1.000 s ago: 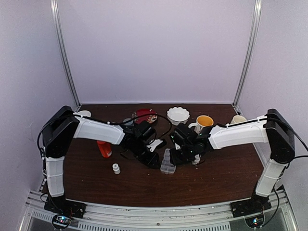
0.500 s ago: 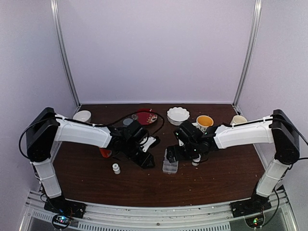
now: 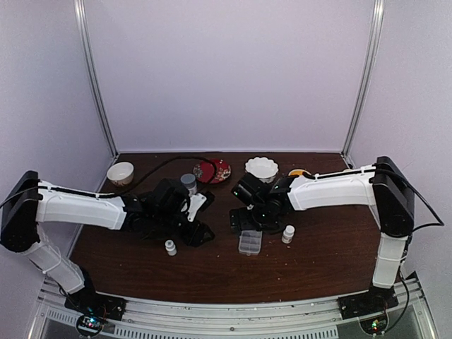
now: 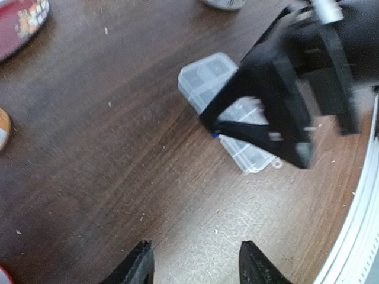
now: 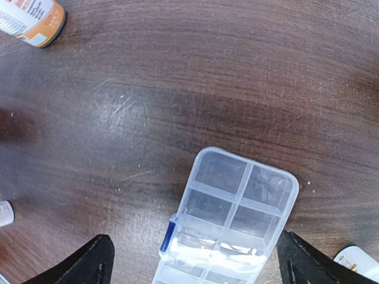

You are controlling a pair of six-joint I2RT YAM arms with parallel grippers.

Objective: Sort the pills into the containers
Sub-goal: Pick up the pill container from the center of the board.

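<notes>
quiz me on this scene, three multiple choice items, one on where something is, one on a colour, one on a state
1. Where on the table does the pill box lie?
A. between the two small white bottles
B. at the far left corner
C. at the far right corner

2. What colour is the clasp on the pill box's side?
A. red
B. blue
C. green

3. How does the right gripper stand?
A. shut on the pill box
B. shut on a bottle
C. open wide, holding nothing

Answers:
1 A, the top view shows one bottle to each side of the box.
2 B, the right wrist view shows a blue strip on the box's edge.
3 C, its fingers stand far apart with nothing clamped between them.
</notes>
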